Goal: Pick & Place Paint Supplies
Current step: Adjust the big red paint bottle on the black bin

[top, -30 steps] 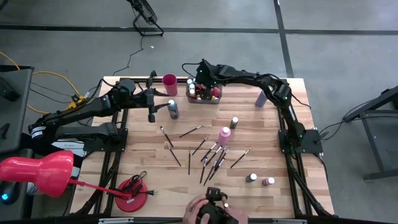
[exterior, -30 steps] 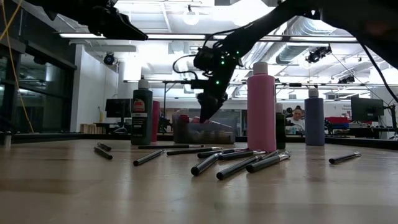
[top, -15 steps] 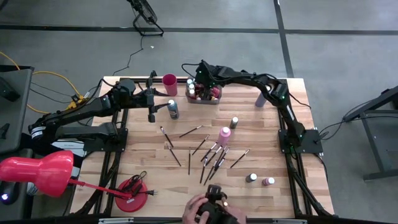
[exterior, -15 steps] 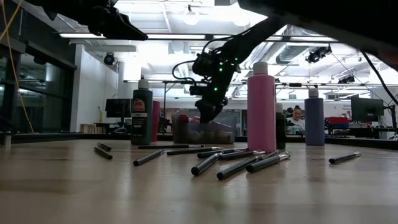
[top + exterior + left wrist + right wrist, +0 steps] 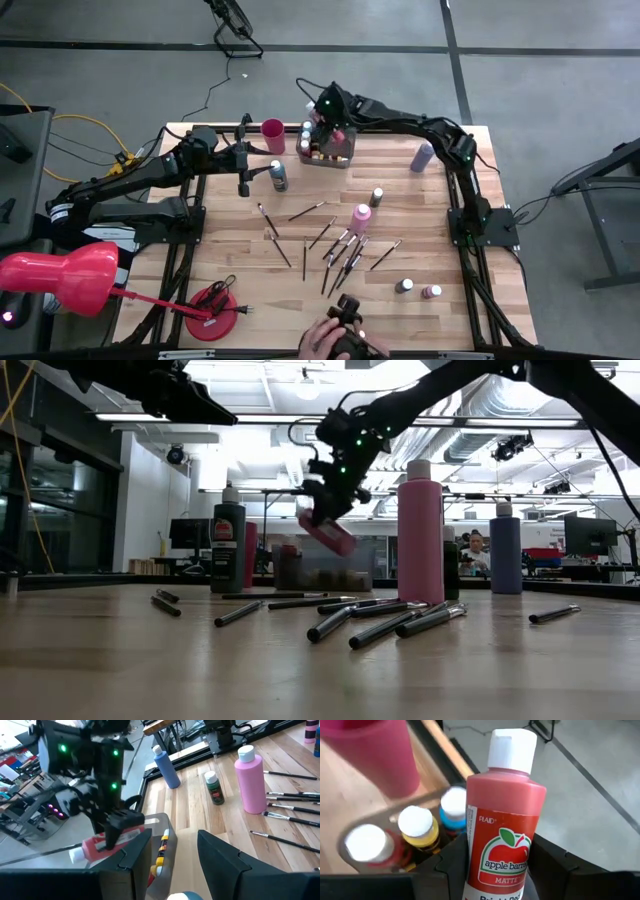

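Observation:
My right gripper (image 5: 328, 122) hangs over the grey tray (image 5: 345, 158) at the table's far edge, shut on a red paint bottle (image 5: 502, 835). The tray holds several more bottles (image 5: 415, 825). My left gripper (image 5: 172, 852) is open, beside a dark bottle (image 5: 278, 175) left of the tray, touching nothing. Upright on the table stand a tall pink bottle (image 5: 361, 215), a green bottle (image 5: 376, 196) and a lavender bottle (image 5: 421, 157). Two small bottles (image 5: 404, 286) stand near the right near corner. Several dark-handled brushes (image 5: 335, 245) lie flat mid-table. My right gripper pinches the red bottle by the lower part of its body (image 5: 475, 870), one finger (image 5: 447, 865) on each side. The bottle lies across the fingers, its white cap (image 5: 512, 747) pointing toward the far edge. It is tilted and lifted clear above the tray (image 5: 327, 532).
A pink cup (image 5: 272, 130) stands left of the tray at the far edge. A red round stand (image 5: 215, 312) sits at the near left corner. A person's hands (image 5: 335, 342) hold a dark device at the near edge. Bare wood lies between brushes and tray.
My right gripper has risen out of the tray and drifted a little toward the far left, bringing the red bottle up with it. The bottle, down among the tray's bottles before, now hangs tilted above the tray.

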{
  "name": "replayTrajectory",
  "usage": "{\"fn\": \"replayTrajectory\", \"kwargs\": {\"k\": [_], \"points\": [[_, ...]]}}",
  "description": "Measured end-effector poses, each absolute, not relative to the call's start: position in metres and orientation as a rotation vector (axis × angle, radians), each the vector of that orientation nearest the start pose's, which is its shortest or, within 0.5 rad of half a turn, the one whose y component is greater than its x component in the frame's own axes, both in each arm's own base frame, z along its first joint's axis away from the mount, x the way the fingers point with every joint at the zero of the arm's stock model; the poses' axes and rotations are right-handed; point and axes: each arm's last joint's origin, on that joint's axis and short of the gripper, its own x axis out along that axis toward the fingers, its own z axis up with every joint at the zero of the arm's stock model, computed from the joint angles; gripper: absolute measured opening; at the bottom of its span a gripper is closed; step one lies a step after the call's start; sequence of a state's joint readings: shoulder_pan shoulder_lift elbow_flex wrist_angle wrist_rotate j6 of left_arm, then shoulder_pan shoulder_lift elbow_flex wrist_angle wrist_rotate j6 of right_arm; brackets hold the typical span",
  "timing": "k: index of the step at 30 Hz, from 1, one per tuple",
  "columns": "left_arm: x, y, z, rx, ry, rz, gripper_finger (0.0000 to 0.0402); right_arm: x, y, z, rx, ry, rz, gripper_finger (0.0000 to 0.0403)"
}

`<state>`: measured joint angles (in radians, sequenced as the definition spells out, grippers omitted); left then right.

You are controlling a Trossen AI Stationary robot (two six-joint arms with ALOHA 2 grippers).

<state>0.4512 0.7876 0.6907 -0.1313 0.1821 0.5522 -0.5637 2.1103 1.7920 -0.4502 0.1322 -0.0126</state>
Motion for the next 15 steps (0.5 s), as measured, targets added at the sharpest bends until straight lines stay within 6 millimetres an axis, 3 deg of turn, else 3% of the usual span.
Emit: {"fn": "replayTrajectory", "kwargs": {"k": [7,15], "points": [[0.162,0.073,0.305,0.476,0.285,0.201,0.0152,0.397,-0.250,0.251,0.250,0.527,-0.680,0.0166],[0.162,0.072,0.305,0.475,0.286,0.200,0.0152,0.352,-0.221,0.237,0.151,0.294,-0.765,0.0169]]}}
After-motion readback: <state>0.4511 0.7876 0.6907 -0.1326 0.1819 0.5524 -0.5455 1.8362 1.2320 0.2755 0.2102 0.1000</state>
